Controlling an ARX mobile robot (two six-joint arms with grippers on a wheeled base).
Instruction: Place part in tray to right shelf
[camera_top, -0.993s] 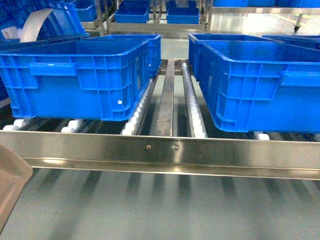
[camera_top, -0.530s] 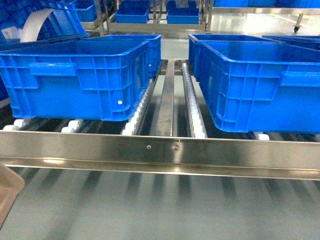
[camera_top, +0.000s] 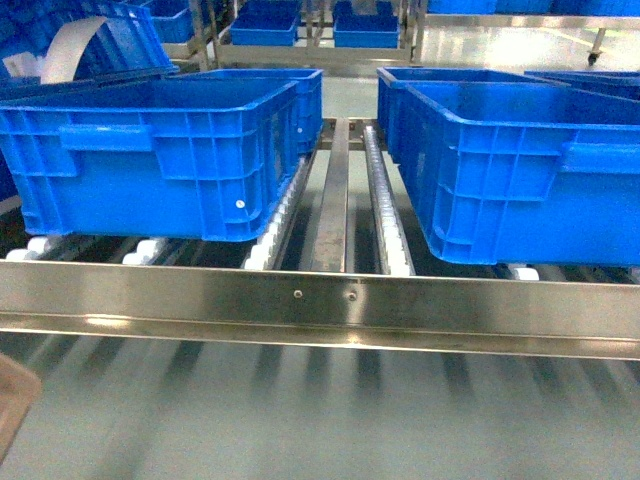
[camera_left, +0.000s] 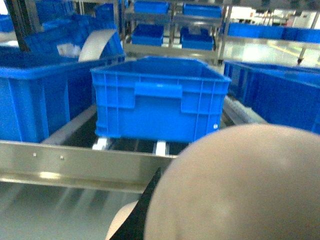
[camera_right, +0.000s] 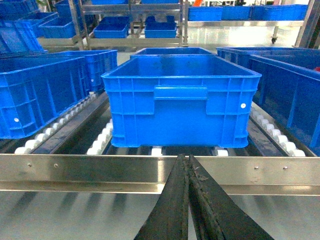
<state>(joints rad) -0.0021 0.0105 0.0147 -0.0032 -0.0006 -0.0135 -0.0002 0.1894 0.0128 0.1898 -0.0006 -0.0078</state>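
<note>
The part (camera_left: 235, 185) is a pale beige curved surface that fills the lower right of the left wrist view, very close to the camera. One black finger (camera_left: 146, 210) of my left gripper shows along its left edge, and the gripper looks shut on the part. In the head view only a brownish corner of the part (camera_top: 12, 400) shows at the bottom left. The part is out of view in the right wrist view. My right gripper (camera_right: 187, 162) points at the steel rail, its two black fingers pressed together with nothing between them.
A steel front rail (camera_top: 330, 300) runs across the roller shelf. Behind it stand a large blue crate on the left (camera_top: 150, 160) and one on the right (camera_top: 520, 170), with a roller lane (camera_top: 385, 210) between them. More blue crates sit on racks behind.
In the head view the part's corner at the bottom left has sunk down and to the left, so less of it shows. The shelf and crates have not moved.
</note>
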